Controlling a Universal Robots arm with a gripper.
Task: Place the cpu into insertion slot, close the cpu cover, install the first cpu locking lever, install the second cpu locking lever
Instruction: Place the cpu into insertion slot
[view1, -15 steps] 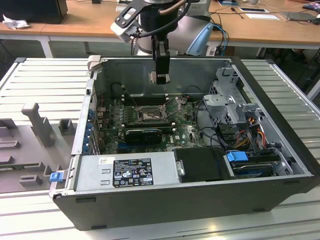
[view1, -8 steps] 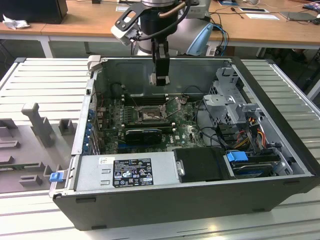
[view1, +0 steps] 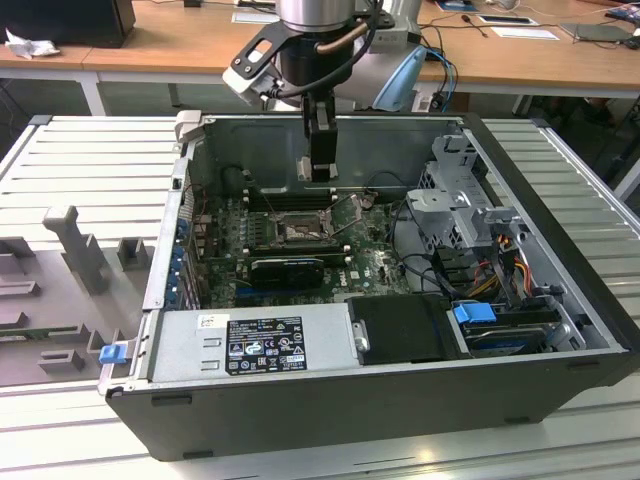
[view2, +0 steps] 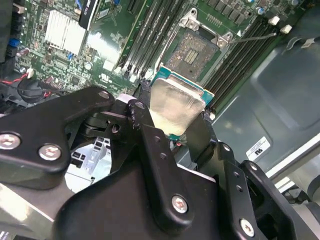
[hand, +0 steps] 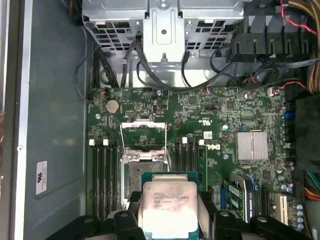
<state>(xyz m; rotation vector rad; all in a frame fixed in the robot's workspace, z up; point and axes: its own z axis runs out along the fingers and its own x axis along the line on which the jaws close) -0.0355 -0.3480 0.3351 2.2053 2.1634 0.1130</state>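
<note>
Cpu (hand: 167, 210): small square chip, silvery top, green rim, gripped at two opposite edges by the claw (hand: 169, 216), whose black fingers (view2: 150, 145) are closed only as far as the chip's width allows. Location: held in the air above the motherboard (hand: 225, 115), near the insertion slot (hand: 131, 175) and partly overlapping it in the first wrist view; not seated. The edge grip is judged to be used so that the underside is left untouched and the chip is kept level. Accompanying cpu cover (hand: 143, 122): swung up and open, so the slot's dark centre is left exposed. Computer case (view1: 400, 400): laid on its side on the ribbed tabletop (view1: 80, 160), open side up, so that the board is reached from above.
</note>
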